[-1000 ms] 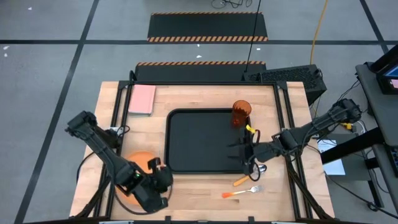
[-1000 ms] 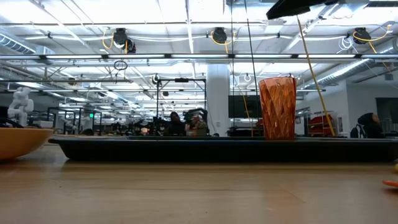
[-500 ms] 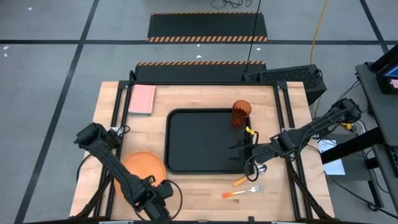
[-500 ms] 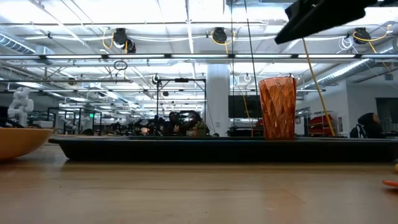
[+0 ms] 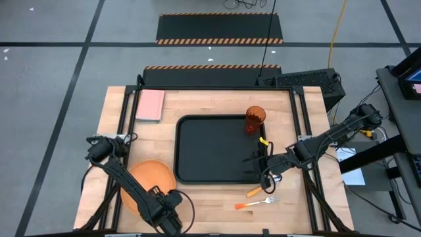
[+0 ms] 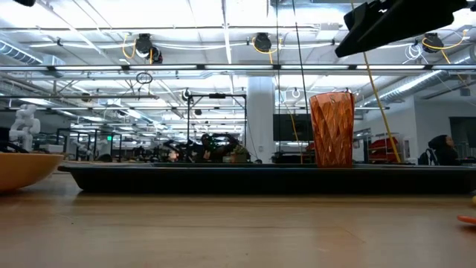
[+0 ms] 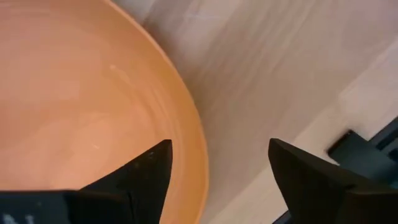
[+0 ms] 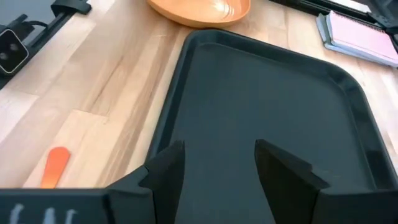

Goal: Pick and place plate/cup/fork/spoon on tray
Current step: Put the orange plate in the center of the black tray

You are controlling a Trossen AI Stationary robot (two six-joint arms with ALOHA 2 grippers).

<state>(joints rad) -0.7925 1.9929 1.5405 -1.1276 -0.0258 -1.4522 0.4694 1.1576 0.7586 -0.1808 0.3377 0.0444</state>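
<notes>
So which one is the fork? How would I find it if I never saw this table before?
Find the big black tray in the middle of the wooden table. Off its near right corner, two small pieces of cutlery lie on the bare wood. The fork is the one farther from the tray: it has an orange-red handle and silver prongs, while the spoon beside it has no prongs.

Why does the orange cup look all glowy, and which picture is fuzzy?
In the low view the cup glows because bright ceiling lights shine through its see-through sides. In the left wrist view the plate is so near that it looks soft and fuzzy. In the high view everything looks evenly lit, shadows faint.
</notes>
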